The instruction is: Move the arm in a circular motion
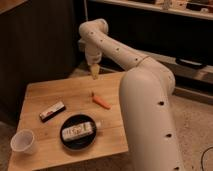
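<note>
The big white dotted arm (pixel 144 95) bends down; its pale hand (pixel 95 72) hangs above the wooden tabletop (pixel 50 94)'s far edge. Open or closed? Cannot tell.

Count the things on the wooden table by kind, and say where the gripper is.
Cup: 1
Black plate: 1
Packet on the plate: 1
Dark bar: 1
Orange stick: 1
Total: 5
The gripper hangs above the table's far edge.

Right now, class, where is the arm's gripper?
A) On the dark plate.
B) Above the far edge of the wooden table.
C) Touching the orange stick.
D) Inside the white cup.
B: the gripper at the end of the arm hangs above the far edge of the wooden table, apart from everything on it.
</note>
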Tool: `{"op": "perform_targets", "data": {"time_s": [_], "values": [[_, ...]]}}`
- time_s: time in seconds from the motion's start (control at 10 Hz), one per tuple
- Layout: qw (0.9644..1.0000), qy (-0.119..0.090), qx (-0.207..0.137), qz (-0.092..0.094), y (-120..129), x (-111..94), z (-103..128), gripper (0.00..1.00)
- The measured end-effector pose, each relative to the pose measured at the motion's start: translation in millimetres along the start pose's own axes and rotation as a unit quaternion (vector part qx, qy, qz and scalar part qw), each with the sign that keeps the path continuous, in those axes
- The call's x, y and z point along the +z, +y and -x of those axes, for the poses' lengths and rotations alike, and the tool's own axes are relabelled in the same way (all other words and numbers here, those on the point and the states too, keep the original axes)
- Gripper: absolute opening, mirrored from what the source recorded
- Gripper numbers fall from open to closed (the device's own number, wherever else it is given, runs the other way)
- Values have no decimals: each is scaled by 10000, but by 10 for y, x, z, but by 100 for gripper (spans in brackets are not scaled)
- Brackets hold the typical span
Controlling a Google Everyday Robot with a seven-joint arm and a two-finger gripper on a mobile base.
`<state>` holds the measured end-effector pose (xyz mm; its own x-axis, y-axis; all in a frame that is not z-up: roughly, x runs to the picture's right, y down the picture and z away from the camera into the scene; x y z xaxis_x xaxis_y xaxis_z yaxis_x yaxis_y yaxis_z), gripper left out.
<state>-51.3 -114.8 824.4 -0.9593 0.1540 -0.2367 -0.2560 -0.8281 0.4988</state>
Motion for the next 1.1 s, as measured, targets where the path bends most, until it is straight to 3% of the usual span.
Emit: {"op": "perform_targets", "data": {"time_s": [0.6,0.8,0.9,1.1], "values": [[9984,-27,569,-4,-421,26,492,67],[9964,-7,845,-7,-704,57,678,67],[9945,-7,1047,-13,-1044,82,878,67],[9921,50,1249,-59,-1578,135,1026,67]]}}
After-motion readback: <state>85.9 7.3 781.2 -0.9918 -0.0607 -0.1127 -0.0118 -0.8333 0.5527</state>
